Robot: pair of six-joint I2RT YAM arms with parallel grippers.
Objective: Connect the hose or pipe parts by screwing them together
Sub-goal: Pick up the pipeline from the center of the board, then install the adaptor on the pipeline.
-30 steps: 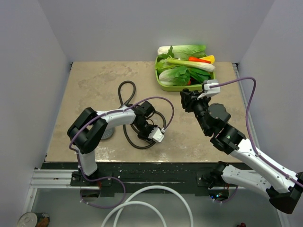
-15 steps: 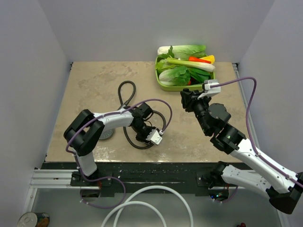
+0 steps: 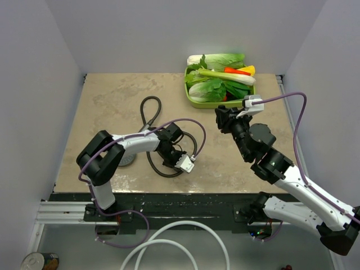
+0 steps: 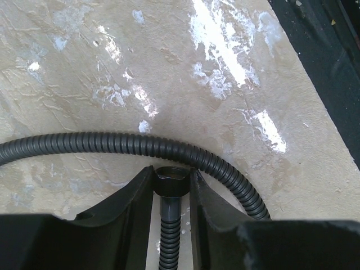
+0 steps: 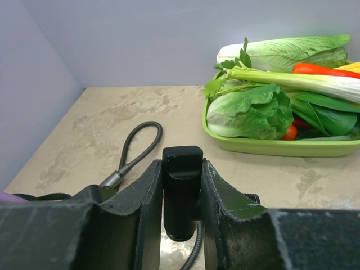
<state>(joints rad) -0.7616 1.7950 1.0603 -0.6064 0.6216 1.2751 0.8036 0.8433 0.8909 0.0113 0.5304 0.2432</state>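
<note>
In the left wrist view my left gripper (image 4: 171, 173) is shut on the hex nut (image 4: 170, 182) at the end of the black ribbed hose (image 4: 112, 143), low over the table. Another stretch of that hose curves across just ahead of the fingertips. From above, the left gripper (image 3: 167, 162) sits inside the hose coil (image 3: 153, 167); a hose loop (image 3: 150, 107) lies further back. The grey shower head (image 3: 129, 161) peeks out under the left arm. My right gripper (image 5: 181, 166) is shut on the small black fitting (image 5: 181, 188), held above the table right of centre (image 3: 221, 117).
A green tray (image 3: 194, 103) of vegetables stands at the back right, close behind the right gripper. A thick white hose (image 3: 169, 228) lies on the floor below the table's near edge, with a can (image 3: 38, 261) at the bottom left. Purple cables run along both arms.
The left gripper has shifted slightly left into the hose coil and its jaws have closed on the hose's end nut. The right arm and fitting have hardly moved.
</note>
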